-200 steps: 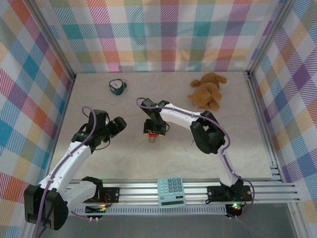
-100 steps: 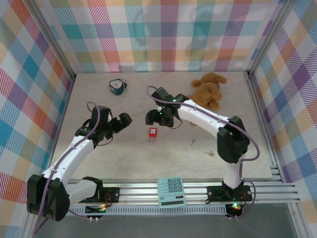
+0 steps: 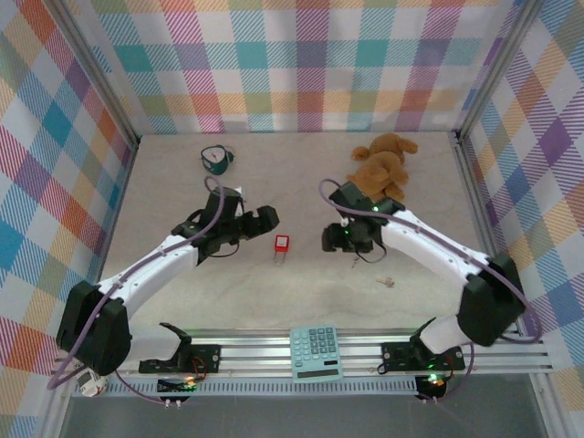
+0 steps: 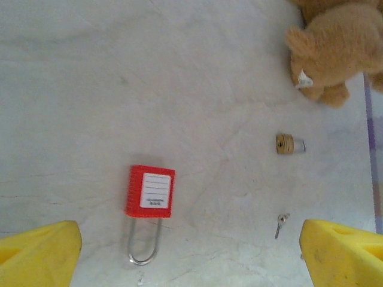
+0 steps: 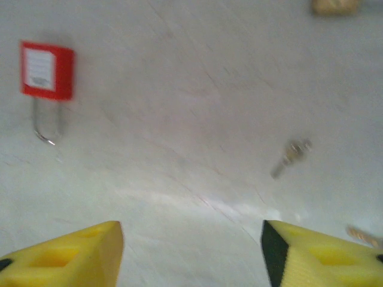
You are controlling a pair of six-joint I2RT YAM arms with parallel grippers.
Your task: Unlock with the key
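Both grippers stand with jaws spread wide and hold nothing: in the top view the left gripper (image 3: 266,218) lies just left of the red padlock (image 3: 282,244) and the right gripper (image 3: 329,240) to its right, neither touching it. Pale marbled table (image 3: 182,292) carries all objects but the calculator. Tan teddy bear (image 3: 381,167) lies beyond and to the right of the padlock, seen whole from above, while the left wrist view catches only part of its body and limbs (image 4: 335,42). Pale turquoise calculator (image 3: 315,354) sits on the near rail, well nearer than the padlock; a small green object (image 3: 215,159) lies beyond the padlock to its left. From above the padlock reads as a red block with a pale label and a faint shackle. The left wrist view resolves its white label (image 4: 155,191) and its steel shackle (image 4: 143,242), which points toward the near edge; whether the shackle is latched cannot be told. That view places the padlock (image 4: 149,190) between the yellow fingertips (image 4: 39,251) of the left gripper (image 4: 190,254), left of centre. A small brass lock (image 4: 290,144) lies right of the padlock, resolved clearly there. The key (image 4: 281,224) lies flat on the table to the padlock's right and slightly nearer; from above it is a faint speck (image 3: 356,263). The blurred right wrist view puts the padlock (image 5: 46,70) upper left and the key (image 5: 291,156) ahead of the right gripper (image 5: 191,257).
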